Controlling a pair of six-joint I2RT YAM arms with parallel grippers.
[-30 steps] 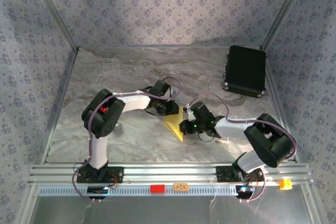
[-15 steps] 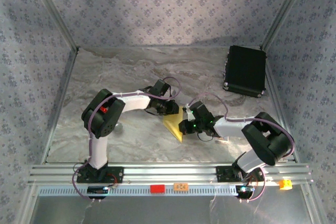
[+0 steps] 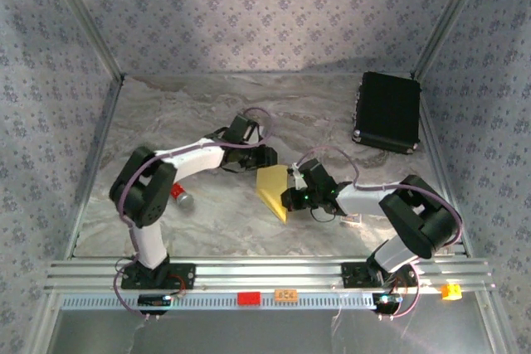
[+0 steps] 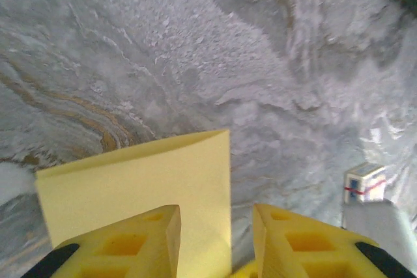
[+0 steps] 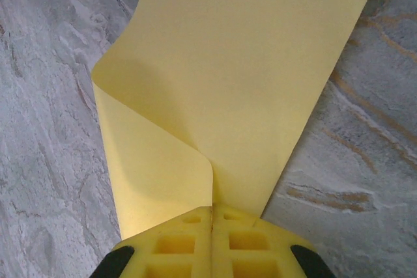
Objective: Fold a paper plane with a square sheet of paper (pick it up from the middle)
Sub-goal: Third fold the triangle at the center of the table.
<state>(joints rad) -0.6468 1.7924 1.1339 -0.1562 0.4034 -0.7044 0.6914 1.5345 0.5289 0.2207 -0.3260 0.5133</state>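
The square sheet of paper is yellow and lies partly folded at the table's middle. My right gripper is shut on its right side. In the right wrist view the right gripper pinches a doubled-over flap, and the sheet spreads away from the fingers. My left gripper sits just beyond the sheet's far left corner. In the left wrist view the left gripper stands open, its fingers apart over the sheet, whose straight edge runs into the gap without being clamped.
A black rectangular case lies at the back right. A red-handled tool rests by the left arm's elbow. A small printed box lies right of the sheet. Patterned walls enclose the table, and an aluminium rail runs along the front.
My left gripper has opened, let go of the sheet and drawn back toward the far left. Its elbow swung left, uncovering the red-handled tool. The right gripper has kept its pinch.
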